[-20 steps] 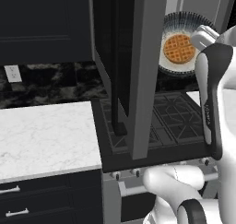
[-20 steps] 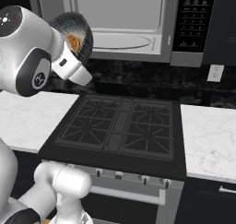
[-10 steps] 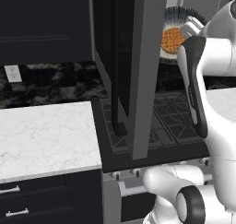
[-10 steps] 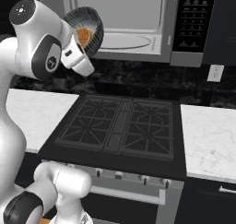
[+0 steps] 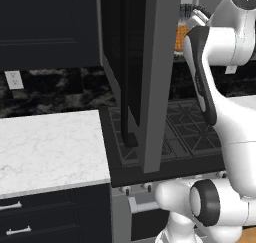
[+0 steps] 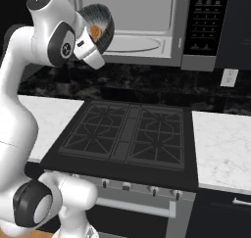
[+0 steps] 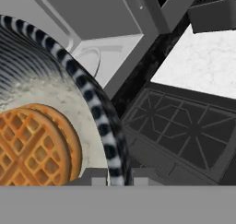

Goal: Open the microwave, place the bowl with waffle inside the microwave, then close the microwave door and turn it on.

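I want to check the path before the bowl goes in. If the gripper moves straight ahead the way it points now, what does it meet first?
Probably the microwave's open inside: the hand view looks past the held bowl's rim at the white turntable and grey walls. The gripper seems clear of the frame, though depth is uncertain.

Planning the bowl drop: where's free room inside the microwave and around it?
Microwave cavity is bare: white turntable free, walls bordering. Marble counters either side of the stovetop are free. Crowded at the cavity's left edge: gripper holding bowl with waffle, open microwave door beside.
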You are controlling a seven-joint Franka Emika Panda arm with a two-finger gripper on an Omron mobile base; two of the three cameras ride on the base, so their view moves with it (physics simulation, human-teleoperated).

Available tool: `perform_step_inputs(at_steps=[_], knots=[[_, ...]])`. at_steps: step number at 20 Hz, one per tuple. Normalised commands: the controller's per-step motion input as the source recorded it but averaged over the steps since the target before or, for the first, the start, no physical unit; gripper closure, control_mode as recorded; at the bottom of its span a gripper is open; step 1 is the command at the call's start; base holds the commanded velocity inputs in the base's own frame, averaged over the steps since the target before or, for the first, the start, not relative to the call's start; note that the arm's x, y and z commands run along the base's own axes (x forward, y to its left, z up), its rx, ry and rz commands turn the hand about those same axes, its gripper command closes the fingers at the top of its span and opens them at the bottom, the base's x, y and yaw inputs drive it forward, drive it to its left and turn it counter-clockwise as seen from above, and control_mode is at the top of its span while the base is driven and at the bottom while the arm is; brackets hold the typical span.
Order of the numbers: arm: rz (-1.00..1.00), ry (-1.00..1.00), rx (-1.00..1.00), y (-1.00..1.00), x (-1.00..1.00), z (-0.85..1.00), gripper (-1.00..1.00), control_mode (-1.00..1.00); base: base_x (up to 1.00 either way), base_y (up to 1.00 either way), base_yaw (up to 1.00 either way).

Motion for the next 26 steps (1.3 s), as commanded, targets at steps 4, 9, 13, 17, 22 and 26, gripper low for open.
perform_step_inputs(at_steps=[4,9,13,17,22,26], knots=[[0.0,0.0,0.0,0.04,0.7,0.0,1.0,-1.0,0.0,0.0,0.0],[0.0,0.0,0.0,0.05,0.73,0.0,1.0,-1.0,0.0,0.0,0.0],[0.0,0.0,0.0,0.01,0.68,0.0,1.0,-1.0,0.0,0.0,0.0],[0.0,0.0,0.0,0.0,0.7,0.0,1.0,-1.0,0.0,0.0,0.0],[0.0,0.0,0.0,0.0,0.62,0.0,1.0,-1.0,0.0,0.0,0.0],[0.0,0.0,0.0,0.0,0.36,-0.17,1.0,-1.0,0.0,0.0,0.0]])
